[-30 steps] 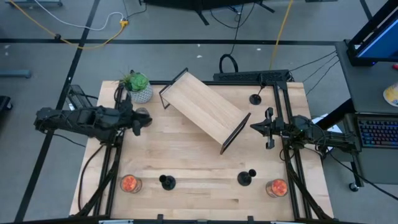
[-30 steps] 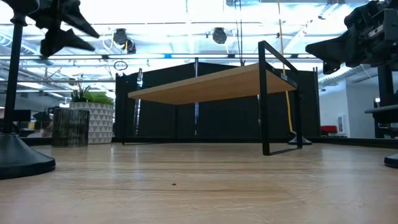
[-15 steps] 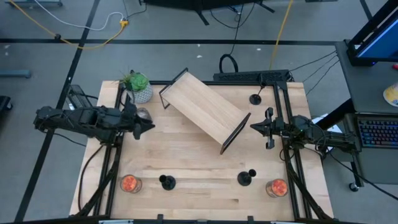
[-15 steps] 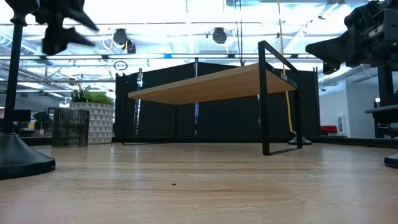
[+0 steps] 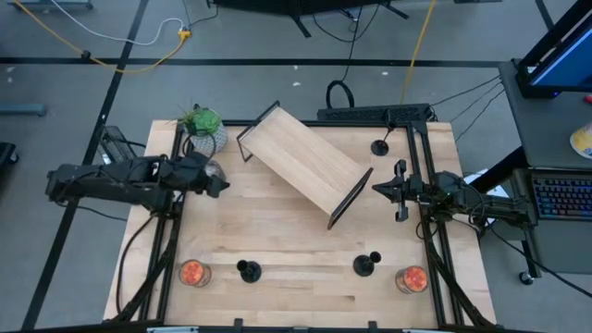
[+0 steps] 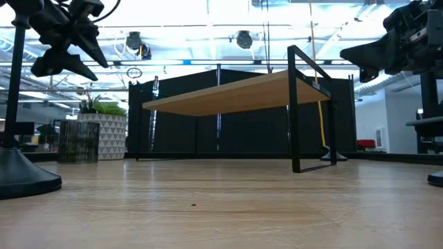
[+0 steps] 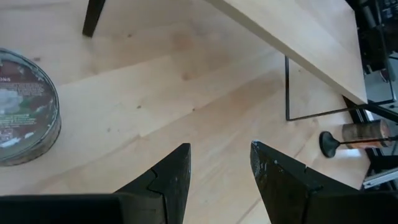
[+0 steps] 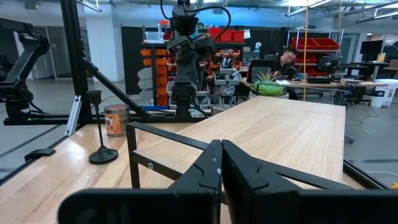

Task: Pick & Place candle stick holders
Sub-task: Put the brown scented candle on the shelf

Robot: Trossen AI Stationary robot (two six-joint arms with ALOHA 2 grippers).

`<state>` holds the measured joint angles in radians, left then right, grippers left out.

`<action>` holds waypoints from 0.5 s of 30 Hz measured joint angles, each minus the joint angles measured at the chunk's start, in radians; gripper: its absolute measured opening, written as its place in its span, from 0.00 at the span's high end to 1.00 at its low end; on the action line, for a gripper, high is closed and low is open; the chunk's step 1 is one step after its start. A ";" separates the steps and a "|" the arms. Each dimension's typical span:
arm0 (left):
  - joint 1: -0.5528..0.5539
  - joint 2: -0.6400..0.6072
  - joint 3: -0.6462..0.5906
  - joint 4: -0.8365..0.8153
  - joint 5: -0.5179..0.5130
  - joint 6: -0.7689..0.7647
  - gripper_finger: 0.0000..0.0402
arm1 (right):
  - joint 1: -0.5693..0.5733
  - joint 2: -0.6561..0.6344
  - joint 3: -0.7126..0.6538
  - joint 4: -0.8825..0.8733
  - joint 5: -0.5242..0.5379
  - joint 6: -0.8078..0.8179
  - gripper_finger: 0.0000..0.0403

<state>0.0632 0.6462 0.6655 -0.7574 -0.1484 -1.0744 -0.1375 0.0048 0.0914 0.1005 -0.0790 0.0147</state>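
Observation:
Three black candle stick holders stand upright on their round bases: one at the near left (image 5: 248, 271), one at the near right (image 5: 365, 265) and one at the far right (image 5: 380, 146). My left gripper (image 5: 220, 183) hangs open and empty above the table's left part, by a round tin (image 7: 25, 118); in its wrist view (image 7: 219, 165) both fingers show apart. My right gripper (image 5: 377, 190) is shut and empty, held above the table's right part, by the right end of the wooden shelf (image 5: 305, 162); it also shows in its wrist view (image 8: 221, 157).
A wooden shelf with a black frame stands slantwise at mid-table. A potted plant (image 5: 205, 129) stands at the far left. Orange jar candles stand at the near left (image 5: 191, 273) and near right (image 5: 412, 278). A holder's base (image 6: 21, 176) shows large at the low view's left.
My left gripper has turned at the wrist and tipped its fingers downward, staying above the table's left part by the tin. My right arm and all the holders have kept still.

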 joint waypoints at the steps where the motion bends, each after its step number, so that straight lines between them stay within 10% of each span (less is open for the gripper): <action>1: 0.007 0.001 0.000 0.000 0.010 0.000 0.57 | 0.000 0.000 0.000 0.000 0.000 0.000 1.00; 15: 0.080 0.031 0.101 -0.174 -0.044 0.029 0.57 | 0.000 0.000 0.000 0.000 0.000 0.000 1.00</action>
<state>0.1433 0.6771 0.7667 -0.9315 -0.1924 -1.0454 -0.1375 0.0051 0.0917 0.1001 -0.0788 0.0147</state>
